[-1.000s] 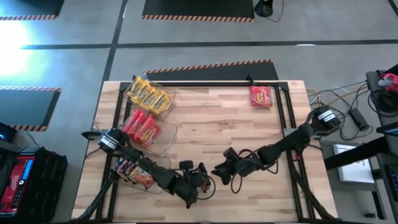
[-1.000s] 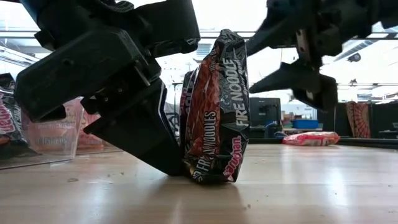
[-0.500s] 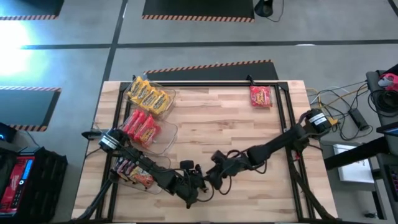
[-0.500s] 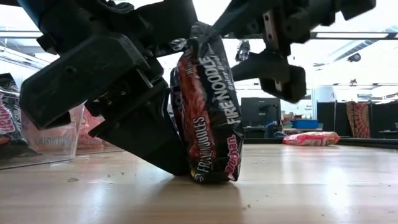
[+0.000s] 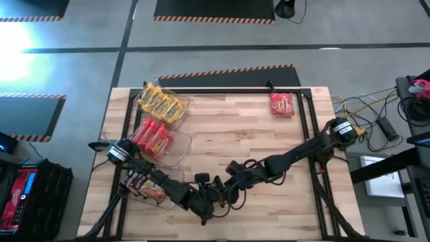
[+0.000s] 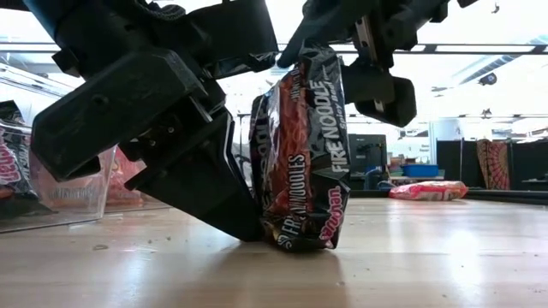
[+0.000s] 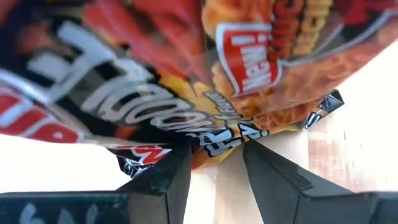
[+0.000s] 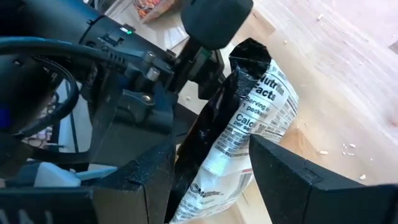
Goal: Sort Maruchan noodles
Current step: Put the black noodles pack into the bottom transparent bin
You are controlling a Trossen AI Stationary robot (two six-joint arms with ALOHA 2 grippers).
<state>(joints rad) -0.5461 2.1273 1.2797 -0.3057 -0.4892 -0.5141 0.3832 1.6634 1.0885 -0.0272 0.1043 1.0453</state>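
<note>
Handover of a dark Fire Noodle packet (image 6: 300,154), standing on edge on the desk (image 5: 235,134) at its 6 o'clock edge. Left gripper (image 6: 244,218) pinches the packet's lower edge, jaws partly closed. Right gripper (image 8: 211,180), jaws partly open, straddles its top. Next move, likely: right jaws close, left release.

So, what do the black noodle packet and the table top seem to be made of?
The black Fire Noodle packet looks like thin glossy plastic film: it is crinkled, shiny, with printed lettering. The table top seems to be light wood, probably laminated strips: parallel plank lines and grain show.
</note>
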